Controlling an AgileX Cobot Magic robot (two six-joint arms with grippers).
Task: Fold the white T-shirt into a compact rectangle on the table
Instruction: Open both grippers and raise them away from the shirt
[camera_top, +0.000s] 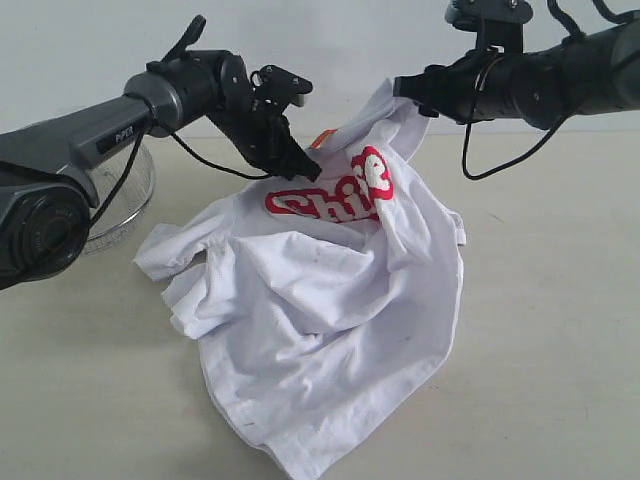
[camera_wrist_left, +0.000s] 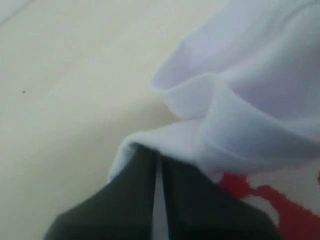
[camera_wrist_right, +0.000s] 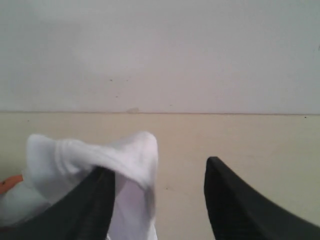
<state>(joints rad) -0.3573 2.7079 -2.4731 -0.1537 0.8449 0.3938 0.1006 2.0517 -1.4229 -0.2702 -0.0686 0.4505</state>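
The white T-shirt (camera_top: 320, 300) lies crumpled on the table (camera_top: 560, 330), its upper part lifted so the red lettering (camera_top: 340, 195) faces out. An orange neck tag (camera_top: 322, 138) shows near the top. My left gripper (camera_top: 298, 163) is shut on a fold of the shirt beside the collar; the left wrist view shows white cloth (camera_wrist_left: 240, 110) pinched between the dark fingers (camera_wrist_left: 130, 200). My right gripper (camera_top: 405, 88) stands half open at the shirt's top edge. In the right wrist view the cloth (camera_wrist_right: 100, 155) drapes over one finger (camera_wrist_right: 90, 205), while the other finger (camera_wrist_right: 235, 200) is bare.
A round wire-mesh basket (camera_top: 128, 200) stands at the back left behind my left arm. Bare tabletop (camera_wrist_right: 240, 135) runs to a pale wall (camera_top: 330, 40) at the back. The shirt's lower hem reaches the near table edge (camera_top: 300, 465).
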